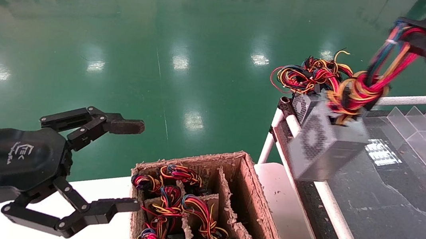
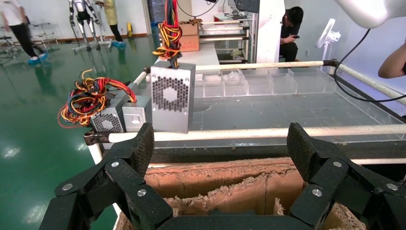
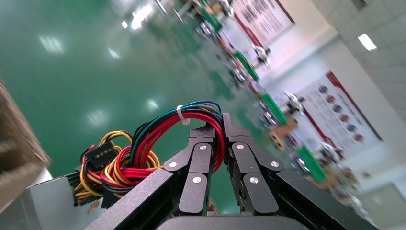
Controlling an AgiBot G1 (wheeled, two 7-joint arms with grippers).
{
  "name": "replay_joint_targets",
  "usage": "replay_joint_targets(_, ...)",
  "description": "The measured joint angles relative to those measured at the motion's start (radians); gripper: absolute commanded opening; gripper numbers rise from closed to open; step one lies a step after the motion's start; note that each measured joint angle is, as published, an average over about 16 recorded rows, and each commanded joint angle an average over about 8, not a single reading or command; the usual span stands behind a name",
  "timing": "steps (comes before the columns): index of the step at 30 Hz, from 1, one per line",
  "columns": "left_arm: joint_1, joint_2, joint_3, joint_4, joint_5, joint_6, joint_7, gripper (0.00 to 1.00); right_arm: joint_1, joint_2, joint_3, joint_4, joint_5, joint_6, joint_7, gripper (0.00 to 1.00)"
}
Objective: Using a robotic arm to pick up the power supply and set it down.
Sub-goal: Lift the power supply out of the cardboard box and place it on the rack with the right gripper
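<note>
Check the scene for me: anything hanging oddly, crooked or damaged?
The power supply dangles tilted from its wire loop, pinched by the right gripper, not held by its case. The cardboard box has ragged, crumbling edges. The left gripper is open beside it.

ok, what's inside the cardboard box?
Divided cardboard box: several wire bundles in the left compartments, grey units barely visible beneath. The right compartment's bottom is hidden by its walls.

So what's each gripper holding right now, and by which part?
Right gripper holds the power supply by its tied wire loop. Left gripper is open, holding nothing.
</note>
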Motion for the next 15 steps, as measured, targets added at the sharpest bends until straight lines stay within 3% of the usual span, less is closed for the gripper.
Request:
replay_joint_targets(8,0.0,0.0,0.0,0.0,0.0,0.0,0.0,1.0,-0.047,0.066,0.033,-0.088,-0.039,0.042,-0.053,0.0)
replay_joint_targets(15,0.0,0.0,0.0,0.0,0.0,0.0,0.0,1.0,-0.05,0.061,0.031,-0.216,-0.084,0.07,-0.12,0.0)
